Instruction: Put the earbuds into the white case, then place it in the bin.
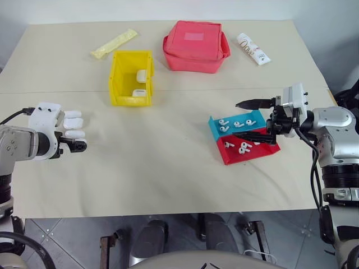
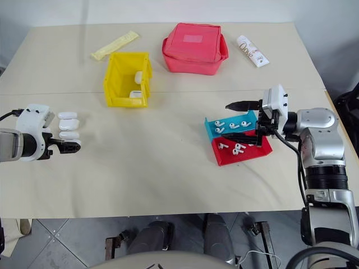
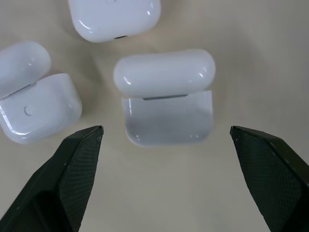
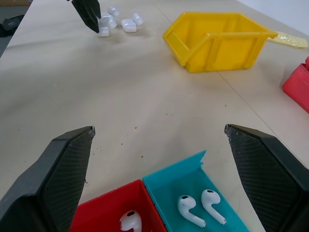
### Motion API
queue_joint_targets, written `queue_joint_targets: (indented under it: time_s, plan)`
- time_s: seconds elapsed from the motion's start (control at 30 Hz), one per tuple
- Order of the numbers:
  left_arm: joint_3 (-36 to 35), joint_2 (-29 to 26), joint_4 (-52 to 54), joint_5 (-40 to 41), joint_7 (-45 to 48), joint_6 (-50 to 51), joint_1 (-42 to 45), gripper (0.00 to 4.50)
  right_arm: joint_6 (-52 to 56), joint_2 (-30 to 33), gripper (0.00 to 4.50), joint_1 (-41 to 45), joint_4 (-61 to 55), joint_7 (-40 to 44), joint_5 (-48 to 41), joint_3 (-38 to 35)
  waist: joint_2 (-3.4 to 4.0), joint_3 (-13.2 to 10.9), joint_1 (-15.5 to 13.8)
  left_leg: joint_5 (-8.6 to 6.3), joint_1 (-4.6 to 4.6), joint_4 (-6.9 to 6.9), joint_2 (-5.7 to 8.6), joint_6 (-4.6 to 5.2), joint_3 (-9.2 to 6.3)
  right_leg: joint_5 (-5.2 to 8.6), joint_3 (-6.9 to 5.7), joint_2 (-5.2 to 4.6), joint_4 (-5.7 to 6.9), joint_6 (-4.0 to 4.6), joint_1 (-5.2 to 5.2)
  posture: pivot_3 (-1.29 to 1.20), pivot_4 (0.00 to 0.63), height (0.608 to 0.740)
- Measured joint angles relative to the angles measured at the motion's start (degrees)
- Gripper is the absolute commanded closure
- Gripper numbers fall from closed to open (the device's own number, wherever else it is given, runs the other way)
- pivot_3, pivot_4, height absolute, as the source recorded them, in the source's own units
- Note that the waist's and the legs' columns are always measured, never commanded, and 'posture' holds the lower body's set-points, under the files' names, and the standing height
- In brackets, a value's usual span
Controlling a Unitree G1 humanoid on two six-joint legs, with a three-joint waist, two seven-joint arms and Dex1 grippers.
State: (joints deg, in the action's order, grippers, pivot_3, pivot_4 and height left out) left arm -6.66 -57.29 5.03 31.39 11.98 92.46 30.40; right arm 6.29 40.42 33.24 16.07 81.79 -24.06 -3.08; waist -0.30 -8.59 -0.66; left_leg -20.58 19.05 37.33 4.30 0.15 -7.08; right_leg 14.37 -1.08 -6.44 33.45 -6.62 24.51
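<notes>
Three white cases (image 1: 73,124) lie in a cluster at the table's left. My left gripper (image 3: 165,129) hangs open just above them, its fingers (image 3: 72,169) on either side of the middle case (image 3: 164,96), whose lid stands open. The case beside it (image 3: 34,92) is open too. Several earbuds (image 1: 224,124) lie in a blue-and-red tray (image 1: 255,117) at the right. My right gripper (image 1: 248,120) is open over the tray, pointing left, with nothing between its fingers. The yellow bin (image 1: 119,78) stands at the centre back with two white cases (image 1: 140,84) inside.
A red zip pouch (image 1: 195,46) sits behind the bin to its right. A white printed tube (image 1: 252,49) lies at the back right and a pale yellow sachet (image 1: 114,43) at the back left. Bare table stretches between the cases and the tray.
</notes>
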Motion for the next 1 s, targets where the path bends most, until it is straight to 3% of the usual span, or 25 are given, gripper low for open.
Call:
queue_joint_targets:
  time_s: [0.73, 0.83, 0.93, 1.0]
  plan:
    - [3.12, 7.30, -18.50, -3.05, -3.19, 0.04, 12.05, 0.03, 0.12, 0.06, 0.00, -1.52, -2.32, -2.02, -0.08, -0.41, 0.12, 0.15, -1.01, 0.02, 0.01, 0.44, 0.17, 0.03, -0.01, -0.01, -0.07, -0.06, 0.31, -0.02, -0.08, 0.00, 0.150, 0.740]
    - [4.14, 7.17, -19.79, -2.82, -3.18, -0.08, 12.90, 0.65, 0.29, 0.21, 0.00, -2.24, -2.47, -2.20, -0.08, -0.42, 0.20, 0.20, -0.97, 0.02, 0.00, 0.44, 0.18, 0.03, 0.00, -0.01, -0.05, -0.07, 0.32, -0.03, -0.08, 0.00, 0.150, 0.740]
    - [6.42, 6.28, -20.64, -1.27, -3.02, -0.18, 13.44, 1.59, 0.45, 0.69, 0.00, -2.29, -2.58, -2.62, -0.08, -0.42, 0.27, 0.24, -0.72, 0.02, -0.03, 0.44, 0.16, 0.02, 0.01, -0.01, -0.01, -0.05, 0.33, -0.03, -0.07, 0.00, 0.150, 0.740]
    - [7.84, 4.64, -20.58, 0.38, -2.87, -0.67, 13.35, 1.72, 0.56, 1.20, 0.00, -2.32, -2.68, -2.73, -0.08, -0.45, 0.28, 0.25, -0.53, 0.00, -0.02, 0.43, 0.10, -0.01, 0.01, -0.01, 0.04, -0.04, 0.32, -0.03, -0.04, 0.00, 0.150, 0.740]
